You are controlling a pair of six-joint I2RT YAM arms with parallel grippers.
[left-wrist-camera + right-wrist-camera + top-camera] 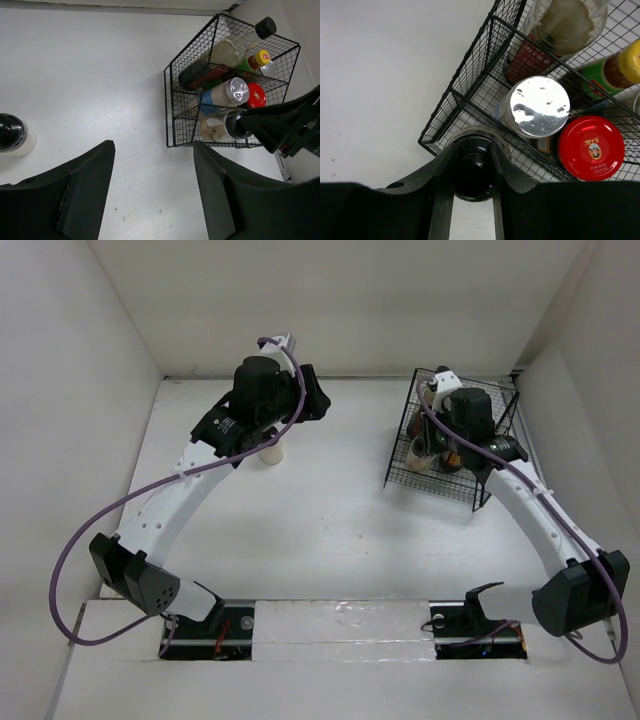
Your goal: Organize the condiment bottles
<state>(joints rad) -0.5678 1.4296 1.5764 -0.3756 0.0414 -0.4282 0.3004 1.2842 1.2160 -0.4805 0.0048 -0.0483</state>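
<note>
My right gripper (472,150) is shut on the black cap of a pale jar (216,127), which stands in the near corner of the black wire basket (172,107). Behind it in the basket are a silver-capped shaker (537,107), a red-lidded jar (590,147), a green-red labelled bottle (607,70) and a tall dark black-capped bottle (235,47). My left gripper (152,150) is open and empty above bare table. A second black-capped pale jar (11,135) stands on the table to its left, and also shows in the top view (268,455) under the left arm.
The basket (400,475) stands at the back right of the white table, close to the right wall. White walls enclose the table at the back and on both sides. The right arm reaches over the basket from the near side.
</note>
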